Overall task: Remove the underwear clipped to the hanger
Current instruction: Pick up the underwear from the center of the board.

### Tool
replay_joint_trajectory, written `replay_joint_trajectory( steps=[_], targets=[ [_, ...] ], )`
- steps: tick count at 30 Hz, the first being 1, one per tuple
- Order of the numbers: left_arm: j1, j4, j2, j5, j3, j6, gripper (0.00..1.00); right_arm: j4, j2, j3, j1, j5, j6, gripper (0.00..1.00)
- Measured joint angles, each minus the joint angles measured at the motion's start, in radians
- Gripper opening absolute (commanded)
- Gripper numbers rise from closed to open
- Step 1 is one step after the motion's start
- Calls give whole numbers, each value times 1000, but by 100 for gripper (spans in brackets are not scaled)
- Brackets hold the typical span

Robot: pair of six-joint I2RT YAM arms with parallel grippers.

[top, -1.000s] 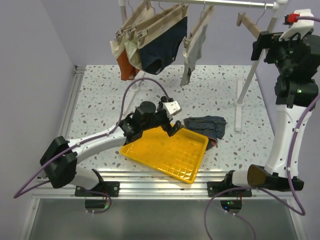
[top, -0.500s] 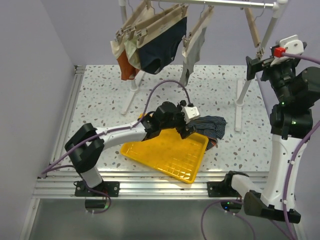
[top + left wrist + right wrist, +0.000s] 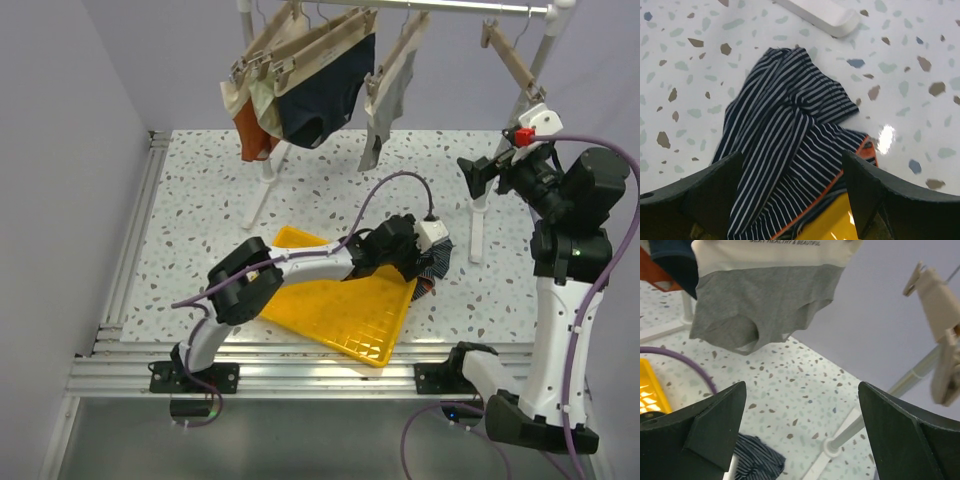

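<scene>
Four briefs hang clipped on wooden hangers from the rail: orange-red (image 3: 248, 138), pale cream (image 3: 262, 100), navy (image 3: 320, 95) and grey-white (image 3: 385, 100). The grey-white brief also shows in the right wrist view (image 3: 765, 300). Striped navy briefs (image 3: 437, 255) lie crumpled on the table at the yellow tray's right corner. My left gripper (image 3: 420, 250) is open and empty just above them; the left wrist view shows the briefs (image 3: 785, 140) between its spread fingers (image 3: 705, 195). My right gripper (image 3: 475, 175) is open and empty in the air, right of the grey-white brief.
The yellow tray (image 3: 340, 310) lies tilted at the table's front. An empty wooden clip hanger (image 3: 510, 60) hangs at the rail's right end. The white rack legs and feet (image 3: 478, 215) stand on the speckled table. A purple cable (image 3: 385, 185) arcs over my left arm.
My left arm has swung right from over the tray to the striped briefs. My right arm has come down and left from the rail's right end, now facing the grey-white brief.
</scene>
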Motion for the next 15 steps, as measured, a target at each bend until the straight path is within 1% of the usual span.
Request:
replay_joint_trajectory(
  steps=[4, 8, 11, 12, 14, 15],
  targets=[
    [-2, -87, 98, -75, 139, -54, 79, -31, -20, -66, 0, -43, 26, 96],
    [-2, -142, 146, -120, 184, -87, 75, -41, -53, -148, 0, -65, 62, 96],
    [-6, -174, 191, -144, 231, -108, 56, -42, -71, -188, 0, -85, 100, 96],
    [-8, -183, 207, -152, 251, -114, 41, -40, -78, -200, 0, -91, 113, 96],
    [-11, -199, 235, -169, 282, -122, 24, -36, -93, -227, 0, -106, 142, 96],
    [-13, -204, 243, -178, 288, -126, 7, -36, -100, -239, 0, -109, 154, 96]
  ],
)
